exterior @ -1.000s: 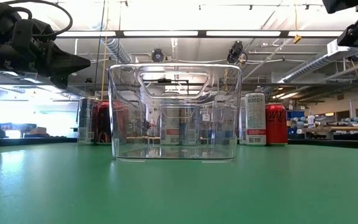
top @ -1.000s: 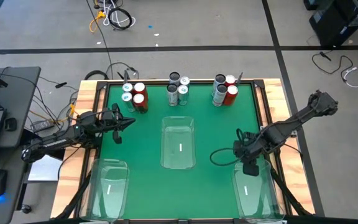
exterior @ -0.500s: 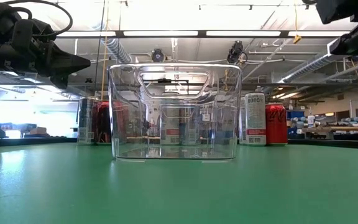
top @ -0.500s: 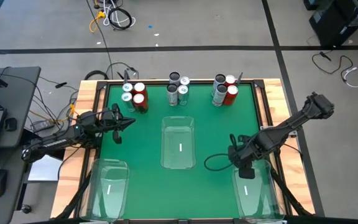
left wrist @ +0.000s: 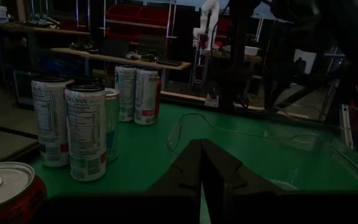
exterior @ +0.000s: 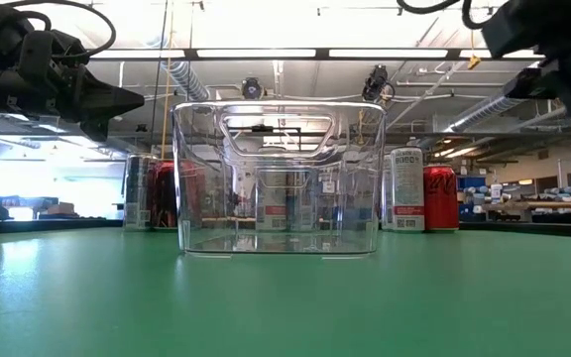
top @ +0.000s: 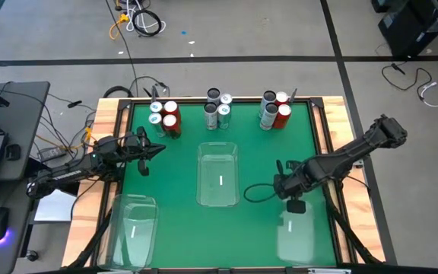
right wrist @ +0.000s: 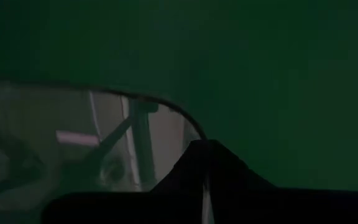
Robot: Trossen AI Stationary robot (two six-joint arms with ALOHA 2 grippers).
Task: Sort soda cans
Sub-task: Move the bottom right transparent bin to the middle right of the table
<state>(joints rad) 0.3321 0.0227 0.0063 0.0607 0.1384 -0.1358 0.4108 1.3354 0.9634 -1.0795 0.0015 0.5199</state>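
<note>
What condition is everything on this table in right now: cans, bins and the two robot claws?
Soda cans: upright, in three clusters along the far edge, none in a bin.
Middle bin: upright, empty.
Left bin: empty.
Right bin: empty.
Left end effector: shut, holding nothing, near the left cluster.
Right end effector: shut on the rim of the right bin.

Grey floor [top: 280,30] (loose cables [top: 139,21]), ceiling striplights [exterior: 266,53]

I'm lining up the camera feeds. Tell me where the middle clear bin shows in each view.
High view: middle clear bin at the table's centre, between the arms.
Low view: centre of the picture, cans behind it.
Left wrist view: just beyond the left gripper and its shut jaws.
Right wrist view: not in it; the clear rim there looks like the right-hand bin.
Shared landmark: green table top.
</note>
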